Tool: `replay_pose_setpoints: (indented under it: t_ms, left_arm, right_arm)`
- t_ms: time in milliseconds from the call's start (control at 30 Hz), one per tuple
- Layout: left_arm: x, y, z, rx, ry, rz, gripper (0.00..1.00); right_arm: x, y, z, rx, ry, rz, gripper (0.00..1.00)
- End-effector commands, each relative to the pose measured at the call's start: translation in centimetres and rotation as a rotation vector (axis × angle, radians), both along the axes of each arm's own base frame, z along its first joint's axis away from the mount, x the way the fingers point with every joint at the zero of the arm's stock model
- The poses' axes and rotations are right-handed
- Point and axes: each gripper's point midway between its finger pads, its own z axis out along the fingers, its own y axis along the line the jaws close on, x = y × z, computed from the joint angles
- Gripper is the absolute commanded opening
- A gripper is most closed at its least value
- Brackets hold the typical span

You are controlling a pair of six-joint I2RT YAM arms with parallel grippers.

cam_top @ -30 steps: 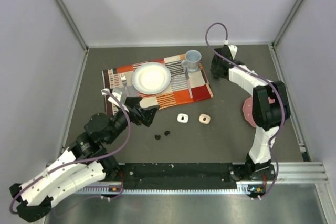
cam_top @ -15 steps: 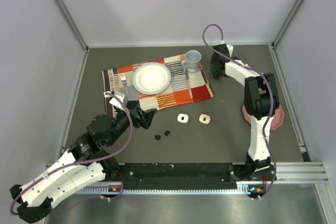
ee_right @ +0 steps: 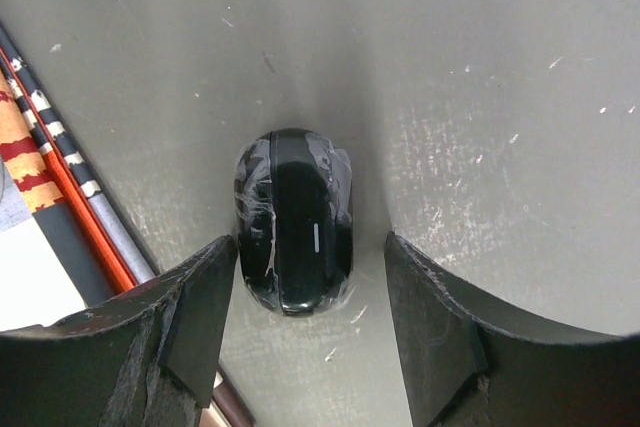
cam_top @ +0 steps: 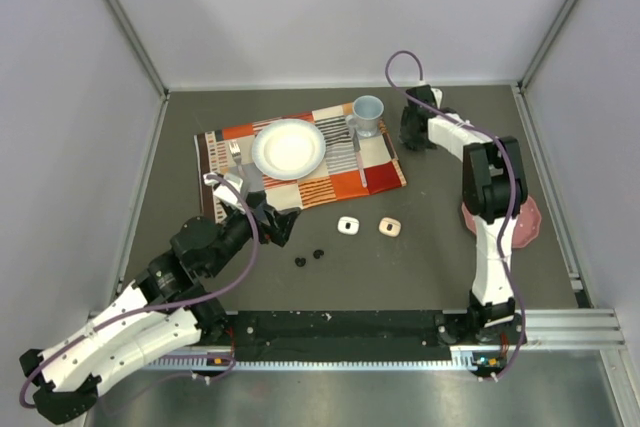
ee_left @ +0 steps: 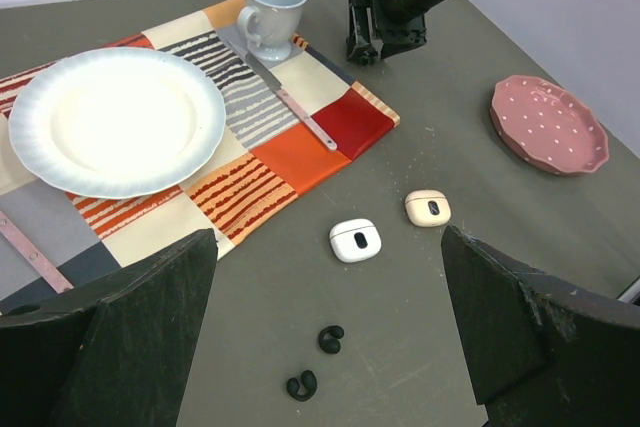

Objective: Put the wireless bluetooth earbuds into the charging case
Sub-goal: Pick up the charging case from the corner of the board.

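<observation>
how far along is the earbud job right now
Done: nothing visible; two black earbuds lie loose on the table, near a white case and a beige case. In hand: the right tool straddles a black case beside the mat, jaws open, not gripping; the left tool hangs open high above the earbuds. Left: every insertion.

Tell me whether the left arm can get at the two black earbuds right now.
Probably yes. The left gripper is open and pointed nearly level, high above the black earbuds, which lie loose on the bare table well below its fingers. Nothing lies between, and the white case sits beyond them.
</observation>
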Motion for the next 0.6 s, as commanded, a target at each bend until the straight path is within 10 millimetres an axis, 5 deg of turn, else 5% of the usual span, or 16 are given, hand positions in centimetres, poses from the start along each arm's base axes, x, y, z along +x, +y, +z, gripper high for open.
replay_pose_setpoints:
  t_ms: [0,300,567]
  left_arm:
    - [0.3,-0.3,0.7,-0.02,-0.024,0.002,0.99]
    - [0.5,-0.3,0.5,-0.013,-0.018,0.01,0.99]
    - [0.8,-0.1,0.2,-0.003,-0.011,0.03,0.99]
  right_arm:
    - [1.7,0.2,0.9,0.015,-0.036,0.01,0.62]
    - [2.9,-0.1,0.7,0.009,-0.048,-0.054,0.61]
    - [2.4,-0.8,-0.1,0.011,-0.024,-0.116,0.38]
